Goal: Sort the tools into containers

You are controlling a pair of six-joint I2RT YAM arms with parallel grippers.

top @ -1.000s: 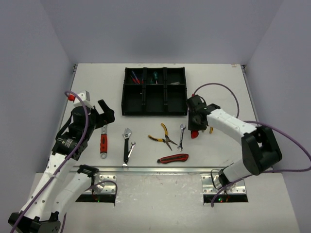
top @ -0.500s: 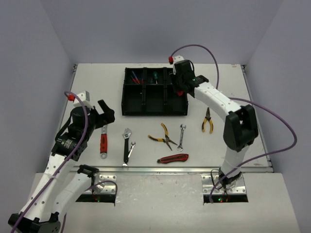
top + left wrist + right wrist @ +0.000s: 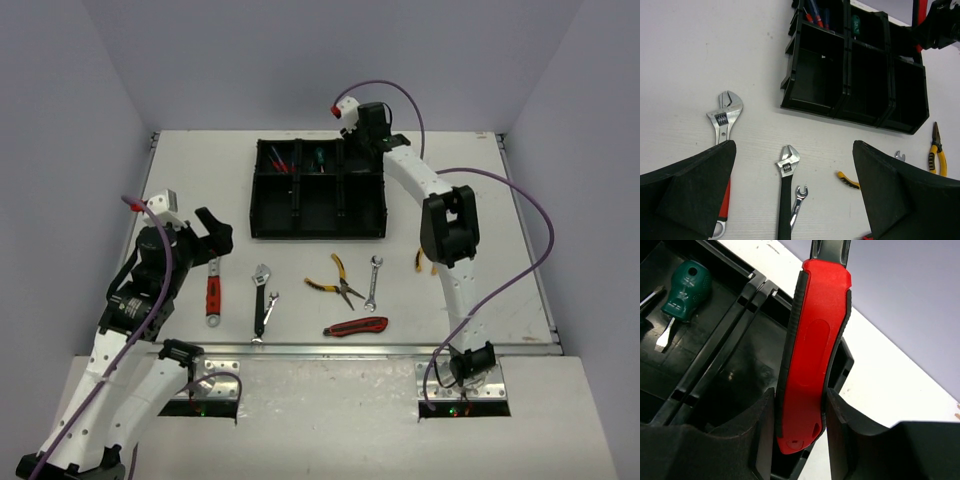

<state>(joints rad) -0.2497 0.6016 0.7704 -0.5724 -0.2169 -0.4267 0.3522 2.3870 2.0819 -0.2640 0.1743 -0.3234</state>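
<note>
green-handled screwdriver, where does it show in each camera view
Top external: green-handled screwdriver in the far middle compartment of the black plastic tray.
Left wrist: screwdriver at top edge, right of centre.
Right wrist: screwdriver at upper left.
Shared landmark: the tray.

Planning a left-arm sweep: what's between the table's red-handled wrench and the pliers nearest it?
Top view: a black-handled wrench with a small spanner right beside it, lying between the red-handled wrench and those pliers.
</note>
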